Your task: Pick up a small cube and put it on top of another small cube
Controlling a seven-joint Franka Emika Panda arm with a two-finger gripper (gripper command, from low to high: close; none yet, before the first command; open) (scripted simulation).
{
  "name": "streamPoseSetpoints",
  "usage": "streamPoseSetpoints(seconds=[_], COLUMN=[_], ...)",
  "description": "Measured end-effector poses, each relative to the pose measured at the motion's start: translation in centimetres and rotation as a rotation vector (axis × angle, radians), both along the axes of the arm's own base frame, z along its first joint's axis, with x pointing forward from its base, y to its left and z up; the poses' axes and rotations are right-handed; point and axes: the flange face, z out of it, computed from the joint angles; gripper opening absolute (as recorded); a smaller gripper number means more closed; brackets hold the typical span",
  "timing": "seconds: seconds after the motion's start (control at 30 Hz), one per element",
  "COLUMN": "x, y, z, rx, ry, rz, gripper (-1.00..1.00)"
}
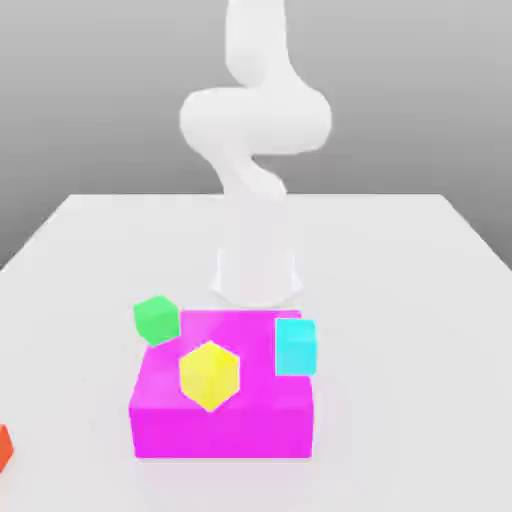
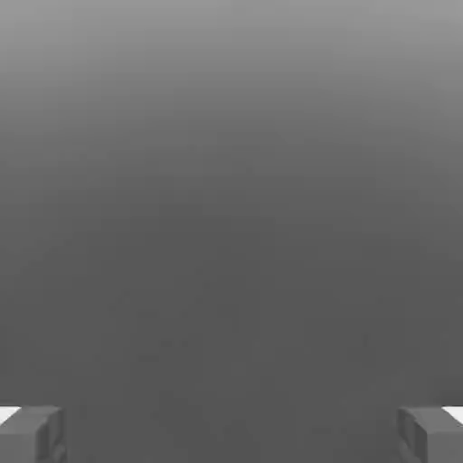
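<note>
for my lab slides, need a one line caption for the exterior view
Yellow cube on the magenta block, red-orange cube at the view's left edge, robot arm behind

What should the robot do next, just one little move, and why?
I think it should bring its open hand over toward the red cube, because nothing is between its fingers and that cube sits away from the yellow cube.

Exterior view: we face the arm (image 1: 256,120) across the table (image 1: 400,330), from above.
Hand view: we look past the fingertips (image 2: 36,434).
</note>
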Motion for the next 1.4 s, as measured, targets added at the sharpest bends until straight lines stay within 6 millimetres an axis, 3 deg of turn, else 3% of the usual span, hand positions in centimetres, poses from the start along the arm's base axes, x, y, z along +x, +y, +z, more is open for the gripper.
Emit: streamPoseSetpoints(seconds=[0.13,0.27,0.5,0.67,0.9,1.0,1.13,1.17,1.4], x=[4.7,8.1,11.2,10.4,7.5,5.4,4.9,4.8,4.8], y=[-3.8,-8.3,-16.8,-23.9,-29.9,-32.0,-32.4,-32.4,-32.4], z=[-5.1,-10.7,-21.8,-30.4,-43.0,-48.3,-54.4,-55.2,-55.1], rx=[0.068,0.136,0.265,0.368,0.511,0.571,0.585,0.586,0.586], ry=[0.093,0.176,0.308,0.39,0.505,0.546,0.555,0.555,0.554], rz=[-0.185,-0.367,-0.687,-0.941,-1.248,-1.374,-1.404,-1.405,-1.406], gripper=[0.0,0.0,0.0,0.0,0.0,0.0,0.0,-1.0,-1.0])
